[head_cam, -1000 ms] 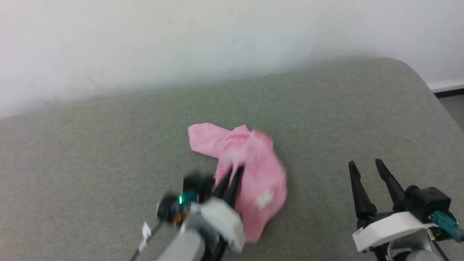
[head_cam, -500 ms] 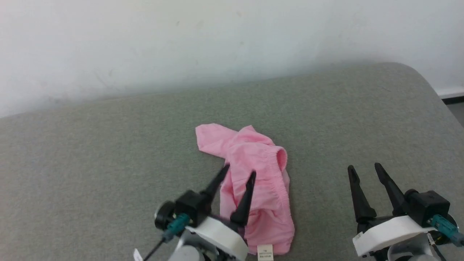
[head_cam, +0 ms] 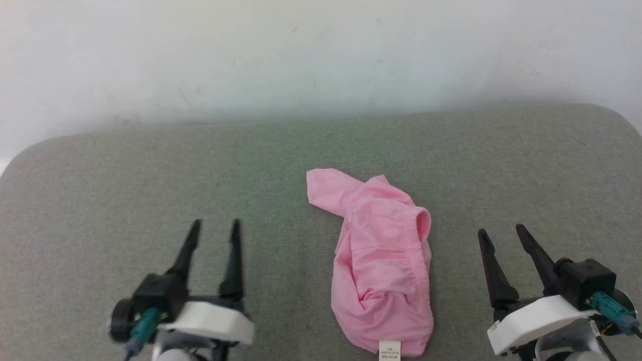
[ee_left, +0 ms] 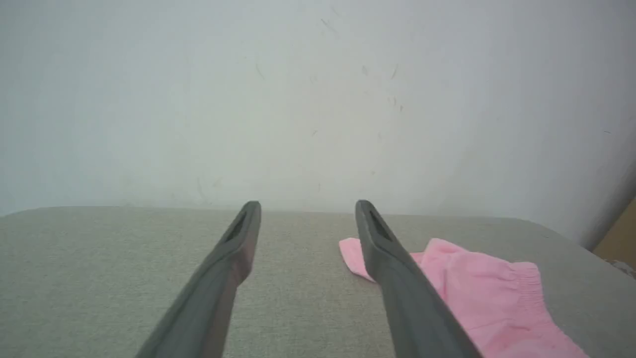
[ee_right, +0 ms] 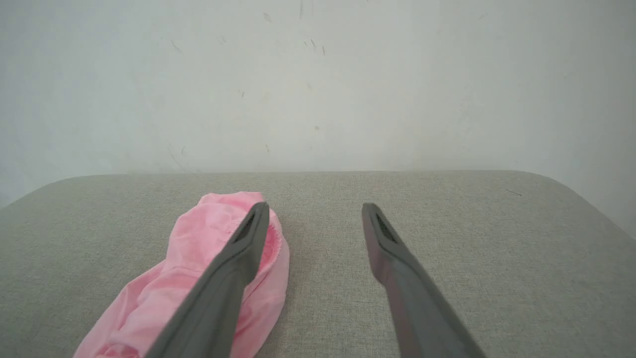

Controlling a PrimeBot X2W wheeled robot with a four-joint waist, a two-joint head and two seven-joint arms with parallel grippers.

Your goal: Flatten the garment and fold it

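Hovering the left pincer (head_cam: 215, 224) over the near left part of the bench (head_cam: 90, 190), both long fingers parted wide and gripping nothing, tips pointing toward the far edge and the pale wall (head_cam: 301, 50). Showing the same spread in the left wrist view (ee_left: 308, 206), with bare grey-green padding between the fingers and one finger crossing in front of pink cloth (ee_left: 477, 288).

Lying just right of the bench's middle, near the front edge: the garment (head_cam: 381, 260), light pink, crumpled rather than flat, stretching from a loose flap pointing toward the far left down to a rounded bunch by the near edge. Curling its gathered waistband (head_cam: 419, 235) along the right side, and showing a small white label (head_cam: 389, 348) at the nearest end. Touching neither pincer.

Hovering the right pincer (head_cam: 501, 230) over the near right part of the bench, fingers likewise wide apart and empty, well clear of the cloth. Looking along it in the right wrist view (ee_right: 315, 207), with the garment (ee_right: 159, 298) lying partly behind one finger and plain bench between the tips.
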